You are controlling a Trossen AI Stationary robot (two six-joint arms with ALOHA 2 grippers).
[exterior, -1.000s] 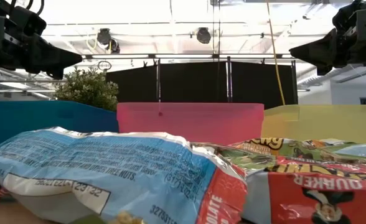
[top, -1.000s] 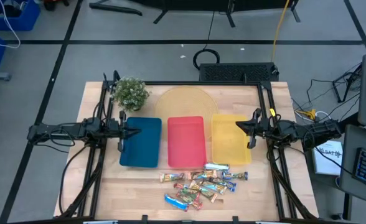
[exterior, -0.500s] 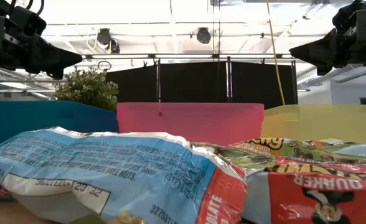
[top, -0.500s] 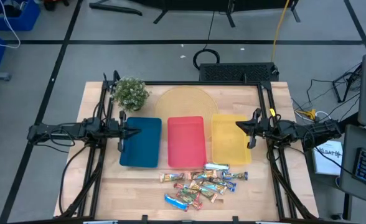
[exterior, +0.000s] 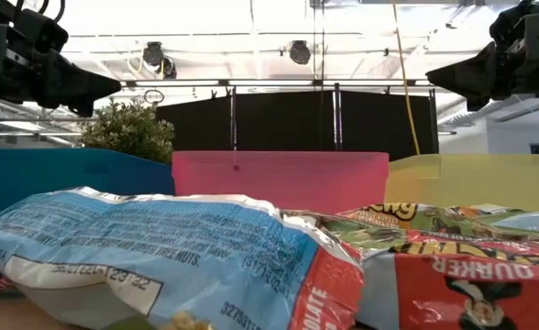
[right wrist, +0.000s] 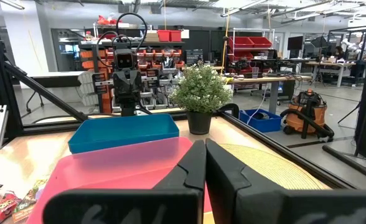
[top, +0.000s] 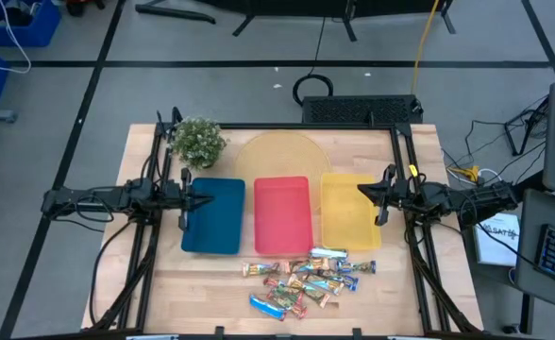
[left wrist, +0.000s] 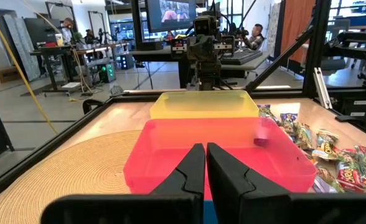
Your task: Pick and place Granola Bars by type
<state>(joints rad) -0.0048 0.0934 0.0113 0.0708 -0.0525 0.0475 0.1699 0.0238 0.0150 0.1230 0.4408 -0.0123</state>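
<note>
We have not picked anything yet: the granola bars (top: 306,276) lie in a loose heap on the bare wood at the front edge of the table (top: 419,156), just in front of the red tray (top: 282,215) and the yellow tray (top: 348,210), with the blue tray (top: 211,215) off to their left. The heap sits toward the right half of the table, so our right gripper (top: 364,192), hanging over the yellow tray, is the nearer one; the bars lie forward of it and a little inward. Our left gripper (top: 205,199) hangs over the blue tray, farther from the heap. The bars point every which way, some overlapping, so we judge no single long axis holds for the pile and each pick will need its own wrist turn. Both arms reach in level from the table's sides, fingers pointing toward each other, raised well clear of the trays. Both wrist views show the fingers pressed together, holding nothing.
</note>
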